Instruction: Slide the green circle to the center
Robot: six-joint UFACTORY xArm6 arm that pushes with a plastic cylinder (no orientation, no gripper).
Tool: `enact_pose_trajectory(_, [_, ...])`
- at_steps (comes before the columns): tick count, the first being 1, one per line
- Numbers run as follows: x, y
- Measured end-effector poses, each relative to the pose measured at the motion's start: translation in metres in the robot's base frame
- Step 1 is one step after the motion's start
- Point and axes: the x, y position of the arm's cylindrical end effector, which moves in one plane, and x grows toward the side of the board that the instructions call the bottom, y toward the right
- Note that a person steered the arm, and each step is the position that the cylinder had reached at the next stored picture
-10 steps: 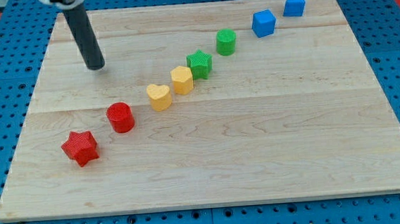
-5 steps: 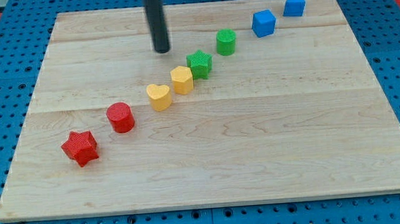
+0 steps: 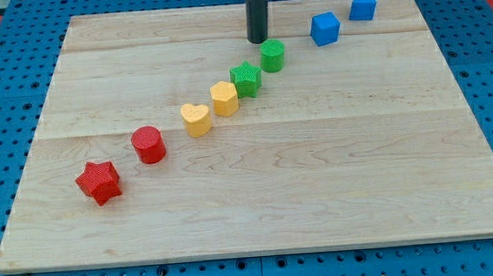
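No jaws on this rig, just a rod. My tip (image 3: pixel 259 40) sits touching or just beside the green circle (image 3: pixel 273 54), at its 11 o'clock. Circle's at approx 12 o'clock from board (image 3: pixel 259 198) center, next to the green star (image 3: pixel 246 78). Push barely begun; most of the slide toward 6 o'clock left.

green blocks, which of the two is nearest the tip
The green circle: my tip sits just at its upper-left edge, while the green star lies farther down-left along the diagonal row.
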Motion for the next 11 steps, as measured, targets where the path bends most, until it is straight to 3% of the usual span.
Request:
enact_pose_trajectory(1, [0.008, -0.005])
enact_pose_trajectory(4, [0.074, 0.099])
enact_pose_trajectory(5, [0.093, 0.096])
enact_pose_trajectory(6, [0.038, 0.127])
enact_pose_trajectory(7, [0.017, 0.116])
enact_pose_trajectory(10, [0.092, 0.087])
enact_pose_trajectory(11, [0.074, 0.089])
